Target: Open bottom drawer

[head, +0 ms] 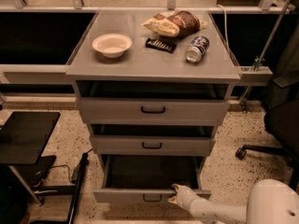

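Note:
The bottom drawer (122,195) of the grey cabinet stands pulled out, its dark inside showing above its flat grey front with the small black handle (152,198). My gripper (176,195) sits at the top edge of that front, just right of the handle, at the end of my white arm (219,213) reaching in from the lower right. The top drawer (153,110) and middle drawer (152,145) are each slid out a little, with black handles.
On the cabinet top (93,64) lie a white bowl (112,44), a bag of chips (174,24), a dark bar (160,45) and a can (196,49) on its side. A black stand (25,136) sits left, an office chair (275,125) right.

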Robot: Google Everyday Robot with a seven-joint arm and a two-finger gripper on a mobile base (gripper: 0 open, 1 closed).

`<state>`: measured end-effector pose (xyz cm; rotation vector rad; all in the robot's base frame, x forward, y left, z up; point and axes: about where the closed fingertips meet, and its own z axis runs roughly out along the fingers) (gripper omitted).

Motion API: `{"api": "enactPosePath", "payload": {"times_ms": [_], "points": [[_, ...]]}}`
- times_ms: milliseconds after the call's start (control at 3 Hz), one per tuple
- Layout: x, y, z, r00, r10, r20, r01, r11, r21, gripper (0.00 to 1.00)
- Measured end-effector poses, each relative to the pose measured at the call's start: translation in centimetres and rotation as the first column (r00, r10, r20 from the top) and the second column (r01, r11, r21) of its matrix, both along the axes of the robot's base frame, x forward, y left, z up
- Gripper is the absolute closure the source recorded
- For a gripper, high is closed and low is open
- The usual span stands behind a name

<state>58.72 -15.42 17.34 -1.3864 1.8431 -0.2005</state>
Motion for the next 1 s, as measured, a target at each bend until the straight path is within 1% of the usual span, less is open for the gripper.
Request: {"api": "enactPosePath", "payload": {"times_ms": [333,667,1000], "points": [[-1.9,0.1,-0.6,0.9999,-0.017,0.004,0.017,1.000,-0.006,1.00],[-1.9,0.1,0.0,0.9999,-0.017,0.004,0.017,1.000,-0.006,1.00],[-3.1,0.5,-0.1,0.9996,-0.029,-0.005,0.029,1.000,0.007,1.00]]}}
